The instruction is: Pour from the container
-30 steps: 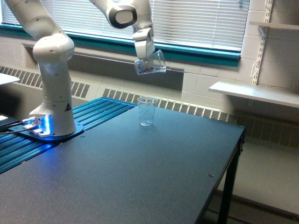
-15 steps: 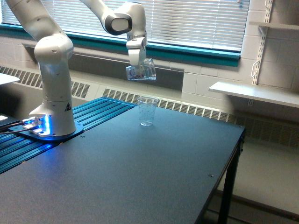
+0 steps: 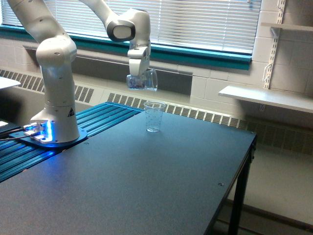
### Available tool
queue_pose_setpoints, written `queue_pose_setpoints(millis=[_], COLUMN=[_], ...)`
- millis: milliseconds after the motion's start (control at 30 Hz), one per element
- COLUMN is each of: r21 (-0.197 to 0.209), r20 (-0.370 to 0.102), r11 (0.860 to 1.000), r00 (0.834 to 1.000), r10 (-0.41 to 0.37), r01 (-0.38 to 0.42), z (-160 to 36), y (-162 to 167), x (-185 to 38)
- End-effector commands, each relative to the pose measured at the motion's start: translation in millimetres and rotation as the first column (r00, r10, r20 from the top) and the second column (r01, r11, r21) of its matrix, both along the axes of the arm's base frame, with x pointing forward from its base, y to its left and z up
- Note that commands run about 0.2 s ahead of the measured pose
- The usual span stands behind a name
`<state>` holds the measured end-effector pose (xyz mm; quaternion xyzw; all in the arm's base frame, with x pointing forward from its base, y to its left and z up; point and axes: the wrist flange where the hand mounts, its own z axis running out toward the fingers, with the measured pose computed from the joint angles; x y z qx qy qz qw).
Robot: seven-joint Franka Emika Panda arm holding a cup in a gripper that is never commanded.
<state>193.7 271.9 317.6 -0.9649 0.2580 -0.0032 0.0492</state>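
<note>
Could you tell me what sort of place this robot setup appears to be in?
Probably a lab set up in a classroom or institutional room. The signs: a robot arm bolted by a dark work table, painted block walls with bare wall shelves, and a long blinded window above baseboard heating vents.

No writing can be read anywhere; the only sign is a small dark triangular sticker (image 3: 70, 112) on the robot's white base, its symbol too small to make out.

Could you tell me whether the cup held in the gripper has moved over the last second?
Yes. The held cup has shifted toward the exterior view's left and lower, nearer the standing cup on the table.
</note>
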Motion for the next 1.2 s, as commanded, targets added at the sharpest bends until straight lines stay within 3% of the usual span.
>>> queue_pose_setpoints(millis=[33, 200, 367, 500, 767, 967, 1200], r21=[-0.014, -0.016, -0.061, -0.061, -0.119, -0.125, -0.104], r20=[-0.032, -0.052, -0.084, -0.092, -0.140, -0.157, -0.154], r11=[1.000, 1.000, 0.998, 0.998, 0.993, 0.992, 0.994], r00=[0.999, 0.999, 0.996, 0.996, 0.990, 0.987, 0.988], r10=[0.019, 0.008, 0.004, 0.006, -0.006, -0.027, -0.035], r01=[-0.020, -0.009, -0.009, -0.012, -0.011, 0.008, 0.020], z=[-15.4, -21.3, -31.0, -31.9, -44.3, -46.1, -38.1], y=[-5, -7, -11, -9, -11, -12, -6], x=[-5, -4, -6, -3, -5, -1, 6])
